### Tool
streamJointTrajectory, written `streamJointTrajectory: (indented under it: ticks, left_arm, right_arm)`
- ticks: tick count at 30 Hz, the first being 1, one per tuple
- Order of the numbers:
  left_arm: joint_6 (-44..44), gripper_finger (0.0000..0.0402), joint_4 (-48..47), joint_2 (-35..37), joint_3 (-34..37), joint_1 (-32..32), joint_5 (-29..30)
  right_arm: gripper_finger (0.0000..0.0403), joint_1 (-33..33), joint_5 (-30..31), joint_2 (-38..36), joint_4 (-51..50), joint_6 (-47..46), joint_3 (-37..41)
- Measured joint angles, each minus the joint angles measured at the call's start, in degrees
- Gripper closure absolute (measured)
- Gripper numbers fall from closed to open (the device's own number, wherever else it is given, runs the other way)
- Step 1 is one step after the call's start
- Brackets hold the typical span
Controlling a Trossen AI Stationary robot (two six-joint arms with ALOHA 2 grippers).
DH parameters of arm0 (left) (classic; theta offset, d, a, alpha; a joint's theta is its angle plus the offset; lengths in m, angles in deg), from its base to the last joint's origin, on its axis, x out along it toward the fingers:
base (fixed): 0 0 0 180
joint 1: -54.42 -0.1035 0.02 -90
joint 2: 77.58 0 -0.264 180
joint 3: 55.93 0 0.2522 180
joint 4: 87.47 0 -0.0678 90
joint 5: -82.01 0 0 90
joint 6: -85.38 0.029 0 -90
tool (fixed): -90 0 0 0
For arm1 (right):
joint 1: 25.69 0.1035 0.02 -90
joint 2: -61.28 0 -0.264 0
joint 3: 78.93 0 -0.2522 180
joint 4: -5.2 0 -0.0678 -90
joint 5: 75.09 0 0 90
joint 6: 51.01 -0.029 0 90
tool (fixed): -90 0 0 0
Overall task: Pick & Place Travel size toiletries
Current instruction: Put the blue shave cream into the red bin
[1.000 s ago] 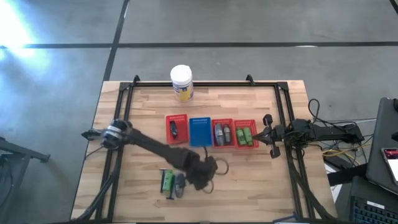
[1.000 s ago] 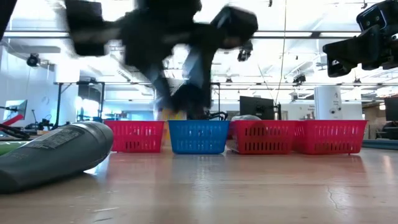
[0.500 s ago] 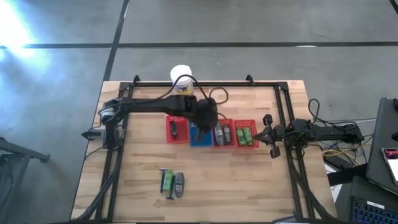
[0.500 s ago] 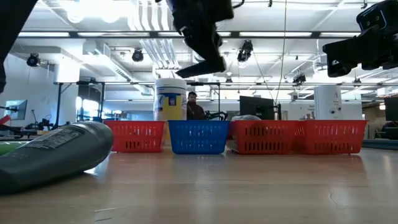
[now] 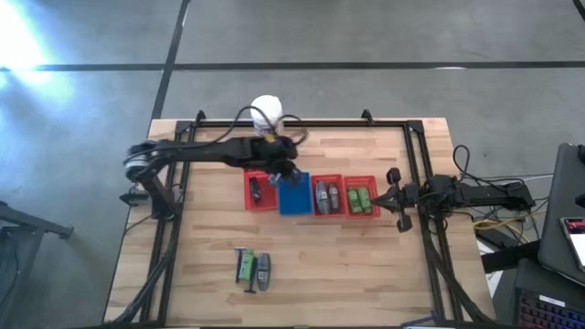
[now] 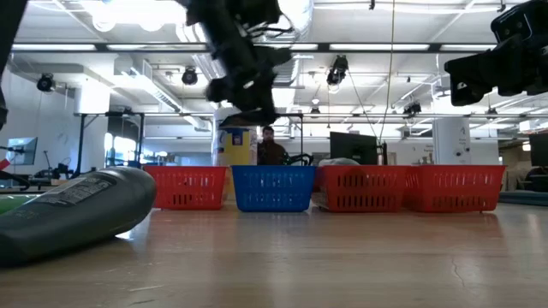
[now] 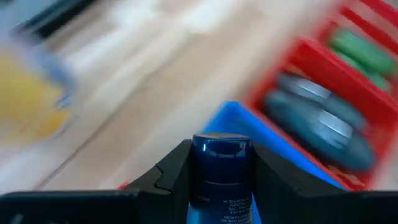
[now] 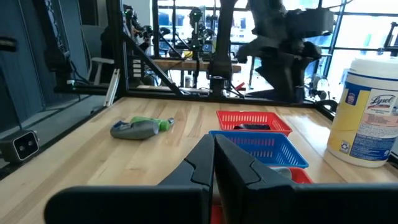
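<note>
My left gripper [image 5: 281, 170] hangs above the far rim of the blue basket [image 5: 294, 195], shut on a dark blue tube [image 7: 221, 171]; in the low view it is blurred, high over the baskets [image 6: 244, 81]. A green tube [image 5: 245, 265] and a grey tube [image 5: 263, 270] lie on their sides on the near part of the table; the grey one fills the low view's foreground [image 6: 73, 214]. Grey tubes [image 5: 327, 196] and green tubes [image 5: 362, 198] lie in two red baskets, a dark one [image 5: 257, 190] in the leftmost. My right gripper [image 5: 395, 197] waits shut at the right edge. My left gripper pinches the dark blue tube between its two fingers [image 7: 171, 177], just below the cap end [image 7: 221, 146], which sticks out past the fingertips. The tube lies along the fingers and is lifted clear above the baskets.
Four mesh baskets stand in a row mid-table: red [image 5: 259, 190], blue, red [image 5: 327, 196], red [image 5: 361, 197]. A large white jar [image 5: 266, 113] with a yellow label stands at the far edge. A black frame [image 5: 420, 164] runs round the table. A person shows far behind [image 6: 267, 145].
My left gripper has risen from the near part of the table beside the loose tubes, swung toward the far edge over the baskets, then drifted toward the table's left. The green and grey tubes on the table have kept their places.
</note>
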Motion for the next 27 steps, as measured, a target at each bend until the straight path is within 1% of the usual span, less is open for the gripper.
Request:
streamJointTrajectory:
  ticks: [2, 4, 7, 9, 13, 18, 21, 27]
  left_arm:
    - [-7.50, 0.0266, 3.09, 3.86, 6.46, -0.15, 4.15]
    - [-15.91, 0.0265, 7.79, 7.75, 13.32, -0.44, 7.05]
    - [-26.18, 0.0265, 12.02, 11.82, 21.31, -1.21, 7.99]
    - [-29.74, 0.0265, 13.07, 13.20, 24.86, -1.33, 8.51]
    - [-32.57, 0.0264, 13.03, 13.31, 28.07, -1.31, 8.80]
    - [-34.68, 0.0261, 13.09, 12.81, 29.67, -1.32, 8.87]
    - [-35.85, 0.0245, 13.05, 12.81, 30.58, -1.18, 8.65]
    - [-37.01, 0.0198, 13.06, 12.80, 31.28, -0.64, 6.57]
  right_arm:
    - [0.0394, 0.00, 0.02, 0.00, 0.00, 0.02, 0.00]
    - [0.0394, 0.02, 0.02, 0.02, 0.00, 0.01, 0.00]
    - [0.0394, 0.00, 0.02, 0.00, 0.00, 0.02, 0.00]
    - [0.0394, 0.00, 0.02, 0.00, 0.00, 0.02, 0.00]
    - [0.0394, 0.00, 0.04, 0.00, 0.00, 0.02, 0.00]
    - [0.0394, 0.00, 0.04, 0.02, 0.00, 0.00, 0.00]
    - [0.0394, 0.00, 0.05, 0.02, 0.00, 0.01, 0.00]
    - [0.0394, 0.00, 0.06, 0.02, 0.00, 0.00, 0.00]
